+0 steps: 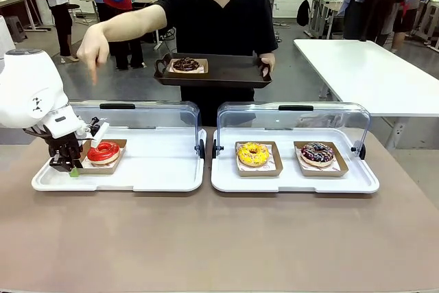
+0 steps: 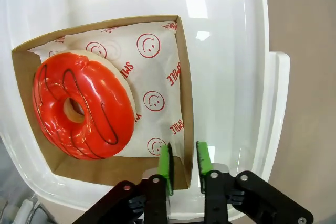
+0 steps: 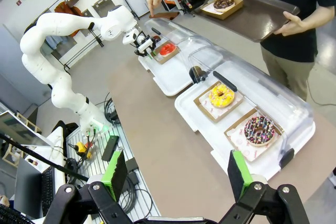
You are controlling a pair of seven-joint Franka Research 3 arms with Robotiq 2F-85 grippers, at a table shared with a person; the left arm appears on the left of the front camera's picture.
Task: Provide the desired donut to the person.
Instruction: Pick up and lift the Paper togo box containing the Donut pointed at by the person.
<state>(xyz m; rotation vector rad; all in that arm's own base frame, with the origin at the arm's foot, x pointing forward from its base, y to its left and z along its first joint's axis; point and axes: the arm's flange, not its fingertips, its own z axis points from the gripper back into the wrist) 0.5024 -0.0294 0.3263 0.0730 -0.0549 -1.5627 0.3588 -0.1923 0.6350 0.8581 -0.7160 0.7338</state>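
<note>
The person [image 1: 218,18] in a black T-shirt holds a dark tray [image 1: 233,73] with one hand; the other hand [image 1: 92,51] points down at the red-glazed donut [image 1: 103,151]. That donut [image 2: 81,106] lies in a cardboard tray [image 2: 181,77] inside the left white display tray [image 1: 158,169]. My left gripper [image 2: 184,162] is low at the cardboard tray's near corner, its green pads [image 2: 166,163] narrowly astride the side wall, closing on it. My right gripper [image 3: 176,177] hangs open high above the table, holding nothing.
A chocolate donut [image 1: 186,64] sits on the person's tray. The right display tray [image 1: 295,182] holds a yellow donut [image 1: 253,154] and a chocolate sprinkled donut [image 1: 317,152]. Both clear lids [image 1: 144,118] stand open behind the trays. Bare brown table [image 1: 219,238] lies in front.
</note>
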